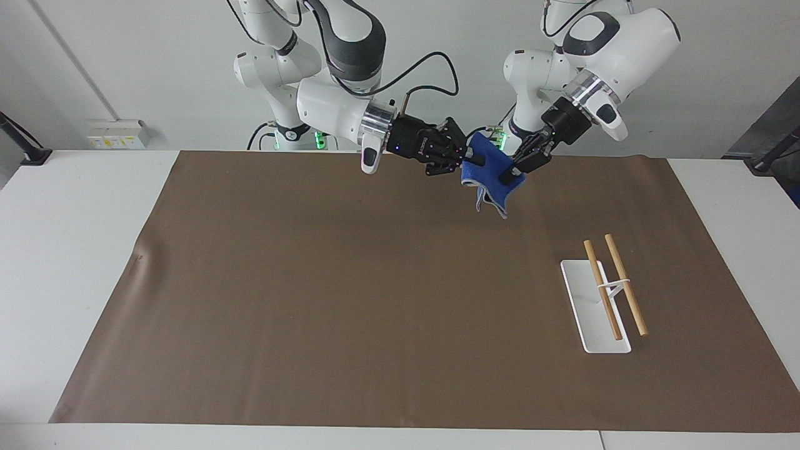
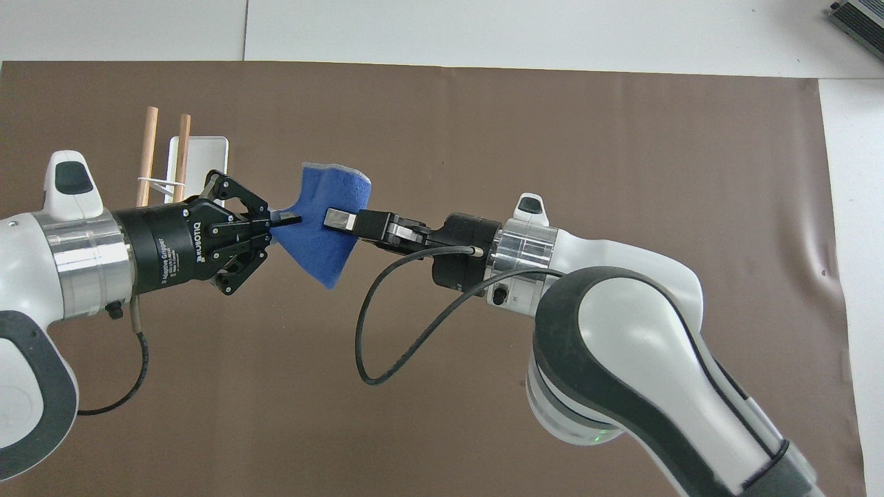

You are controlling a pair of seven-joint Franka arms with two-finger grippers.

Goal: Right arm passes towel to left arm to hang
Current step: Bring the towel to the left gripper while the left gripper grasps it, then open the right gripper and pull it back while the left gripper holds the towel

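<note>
Up in the air, over the robots' end of the brown mat (image 1: pixel 375 281), two hands are holding one towel (image 1: pixel 490 165). Going across the facing view, the right hand (image 1: pixel 470 161) is pinching one side of the towel with its fingers closed on it. Next, the towel is hanging between the hands, with a loose corner drooping down. Then the left hand (image 1: pixel 511 175) is gripping the other side, fingers squeezed together on the cloth.

To do this pass well, I think the left hand needs a firm pinch before the right hand is letting go. The right hand should open slowly and back away straight, so the towel is not getting tugged.

The overhead view is showing the left hand (image 2: pixel 286 221) closed on the towel's edge much more clearly. The facing view is showing the towel well above the bench, and the rack (image 1: pixel 603 300) with its two rods waiting well apart, toward the left arm's end.
</note>
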